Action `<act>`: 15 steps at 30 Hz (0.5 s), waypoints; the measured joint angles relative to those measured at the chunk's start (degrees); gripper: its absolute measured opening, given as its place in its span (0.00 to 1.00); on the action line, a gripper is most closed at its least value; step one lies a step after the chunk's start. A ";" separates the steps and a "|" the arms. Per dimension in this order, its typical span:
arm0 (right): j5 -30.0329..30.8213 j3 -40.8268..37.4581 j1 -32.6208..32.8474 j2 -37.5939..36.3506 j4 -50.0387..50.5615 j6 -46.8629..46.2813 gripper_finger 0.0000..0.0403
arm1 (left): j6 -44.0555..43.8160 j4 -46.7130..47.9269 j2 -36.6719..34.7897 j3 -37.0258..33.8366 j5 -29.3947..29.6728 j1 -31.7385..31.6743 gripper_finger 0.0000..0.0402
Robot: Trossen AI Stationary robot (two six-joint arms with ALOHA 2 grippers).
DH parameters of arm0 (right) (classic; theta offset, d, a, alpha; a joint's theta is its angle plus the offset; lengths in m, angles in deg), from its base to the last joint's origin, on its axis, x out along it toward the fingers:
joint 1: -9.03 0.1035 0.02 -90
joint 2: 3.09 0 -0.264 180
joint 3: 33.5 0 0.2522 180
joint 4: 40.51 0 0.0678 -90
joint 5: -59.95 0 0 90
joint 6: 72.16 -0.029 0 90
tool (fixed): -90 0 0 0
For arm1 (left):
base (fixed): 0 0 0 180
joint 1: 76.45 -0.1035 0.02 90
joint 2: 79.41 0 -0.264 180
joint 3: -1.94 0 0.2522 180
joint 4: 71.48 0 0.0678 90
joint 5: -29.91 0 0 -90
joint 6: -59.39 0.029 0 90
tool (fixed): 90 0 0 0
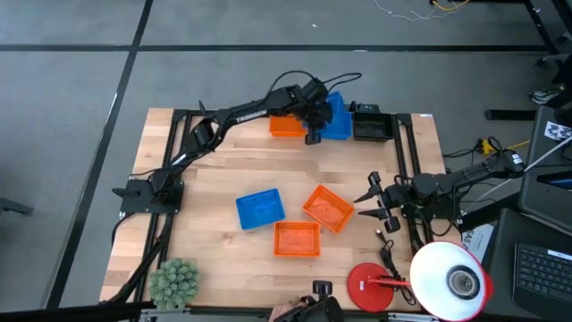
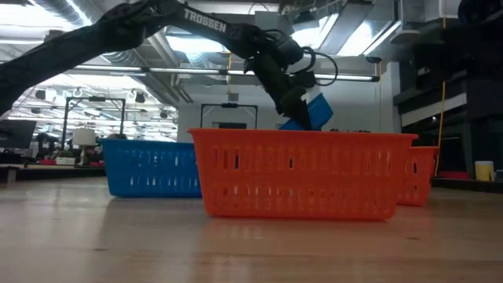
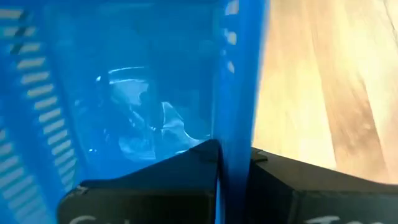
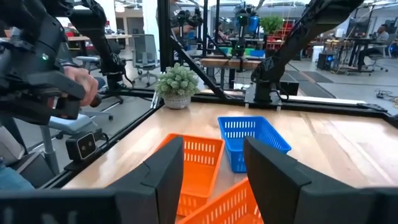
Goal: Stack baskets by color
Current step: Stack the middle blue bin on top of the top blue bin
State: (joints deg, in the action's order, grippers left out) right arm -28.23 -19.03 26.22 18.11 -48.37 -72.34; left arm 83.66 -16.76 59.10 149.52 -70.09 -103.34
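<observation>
Wooden table (image 1: 223, 179) on a dark frame, grey floor around it, open workshop room behind. Left arm reaches across to the far edge; left gripper (image 1: 315, 114) is clamped on the wall of a blue basket (image 1: 337, 116), which is lifted and tilted, seen in the low view hanging above the table behind the near baskets. In the left wrist view that blue wall runs straight between the two dark fingers (image 3: 155, 186), pinched tight. Just beside the held basket on the far edge sits an orange basket (image 1: 287, 126), and on its other side a black basket (image 1: 372, 123); whether either is a stack cannot be told.

Mid-table: a second blue basket (image 1: 260, 208) flat on the wood, an orange basket (image 1: 327, 207) turned at an angle near it, and another orange basket (image 1: 297, 239) closer to the front edge, just beside both.

Right gripper (image 1: 379, 202) waits at the right edge of the table, fingers partly open, nothing in them, pointed toward the middle baskets.

Green plant (image 1: 173, 283) at the front left corner; red lamp base (image 1: 371, 286) with white lamp shade (image 1: 451, 279) at the front right. A person's hand (image 4: 84, 81) shows past the table in the right wrist view.
</observation>
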 joint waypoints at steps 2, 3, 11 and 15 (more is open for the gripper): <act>0.00 0.00 0.00 0.01 0.25 -0.91 0.42 | 0.20 -1.04 -0.13 0.07 -0.01 0.08 0.00; 0.00 0.00 0.00 0.02 0.44 -1.07 0.42 | 0.26 -1.29 -0.14 0.07 0.00 0.17 0.00; -0.01 0.00 0.00 0.05 0.54 -2.92 0.42 | 3.30 -4.39 1.57 0.00 1.51 1.96 0.00; -0.02 0.00 0.02 0.05 0.78 -4.07 0.42 | 3.37 -7.55 1.89 0.04 1.45 2.62 0.00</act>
State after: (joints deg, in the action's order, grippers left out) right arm -28.25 -19.03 26.24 18.17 -47.59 -76.41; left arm 87.03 -24.31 60.99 149.57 -68.64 -100.72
